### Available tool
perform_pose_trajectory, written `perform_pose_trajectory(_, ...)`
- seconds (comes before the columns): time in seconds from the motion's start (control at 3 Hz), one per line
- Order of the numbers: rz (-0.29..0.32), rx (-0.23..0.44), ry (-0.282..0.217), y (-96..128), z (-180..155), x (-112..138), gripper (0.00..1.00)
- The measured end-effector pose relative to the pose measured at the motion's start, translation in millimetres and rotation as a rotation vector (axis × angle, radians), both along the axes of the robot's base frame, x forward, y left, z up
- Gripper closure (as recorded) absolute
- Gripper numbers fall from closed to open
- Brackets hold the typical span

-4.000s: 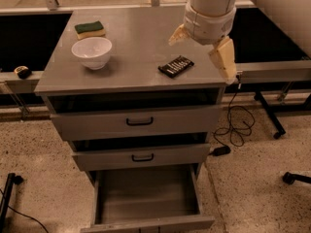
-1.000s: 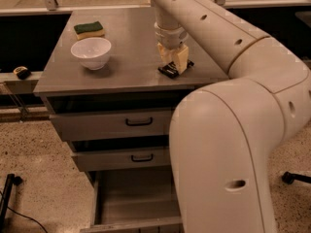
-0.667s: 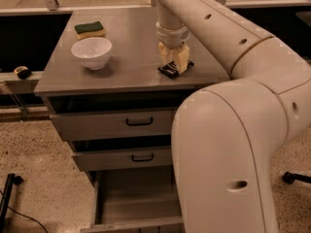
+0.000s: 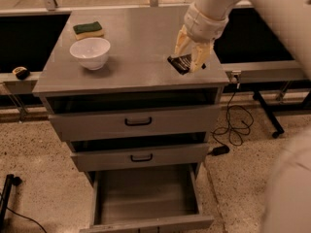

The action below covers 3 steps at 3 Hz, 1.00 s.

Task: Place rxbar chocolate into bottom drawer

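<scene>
The rxbar chocolate (image 4: 180,63), a small black wrapped bar, is at the right front of the grey cabinet top (image 4: 136,42), tilted. My gripper (image 4: 189,52) comes down from the upper right, with a tan finger on each side of the bar, shut on it. I cannot tell whether the bar still touches the top. The bottom drawer (image 4: 150,223) is pulled out below, a wide grey tray with nothing in it.
A white bowl (image 4: 90,52) and a green-and-yellow sponge (image 4: 88,29) sit on the left of the cabinet top. Two upper drawers with black handles (image 4: 138,122) (image 4: 141,157) are above the open one. A black cable (image 4: 233,125) lies on the floor at the right.
The arm's large elbow has swung out of the foreground, so the drawers show again. The gripper stays at the bar, which now sits slightly higher and tilted between the fingers.
</scene>
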State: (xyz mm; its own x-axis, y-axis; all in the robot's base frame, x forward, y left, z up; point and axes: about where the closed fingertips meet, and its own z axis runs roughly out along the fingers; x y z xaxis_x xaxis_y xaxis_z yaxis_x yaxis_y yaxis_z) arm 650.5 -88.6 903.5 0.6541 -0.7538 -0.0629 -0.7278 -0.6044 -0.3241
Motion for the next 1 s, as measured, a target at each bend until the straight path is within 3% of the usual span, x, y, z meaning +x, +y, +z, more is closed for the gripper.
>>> perform_pose_trajectory(0.33,0.017,0.11,-0.016,2.8,17.1,-52.6,1.0)
perform_pose_trajectory(0.67,0.01,0.157,0.047,30.4,-22.4,-89.5,1.0)
perform_pose_trajectory(1.0,-0.082,0.097,0.225,40.3,-122.1,-122.6,1.0)
